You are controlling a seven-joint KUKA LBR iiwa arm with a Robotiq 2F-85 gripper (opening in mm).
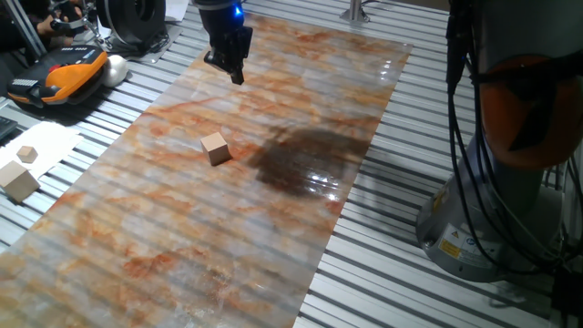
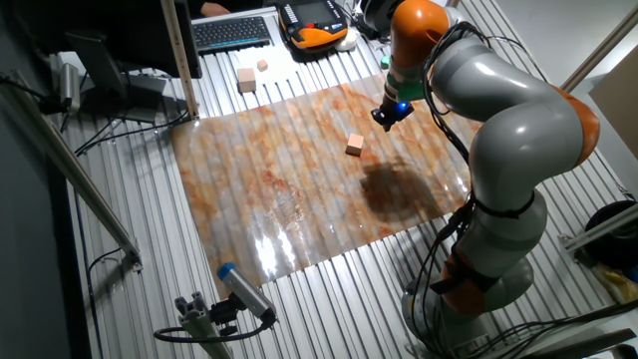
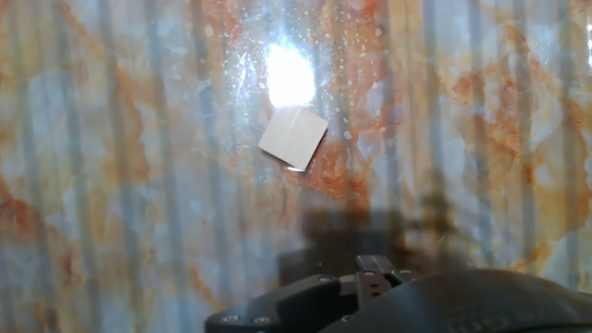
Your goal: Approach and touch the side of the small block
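The small block [image 1: 216,148] sits alone on the marbled sheet [image 1: 182,228] covering the surface, roughly at the middle of its width, with a dark shadow [image 1: 305,159] just to its right in one fixed view. The claw [image 1: 233,69] hangs in the air well apart from it, toward the far end of the sheet, so the block lies nearer the camera and slightly left of the claw in that view; the other fixed view agrees, showing the claw [image 2: 390,114] above the sheet's edge with the block [image 2: 354,146] down and to its left. In the hand view the block [image 3: 293,139] appears turned cornerwise, its faces at a slant to the fingers' line, right beside a bright glare. The claw holds nothing; its fingers are closed. The coming move probably calls for descending and closing in on one slanted face.
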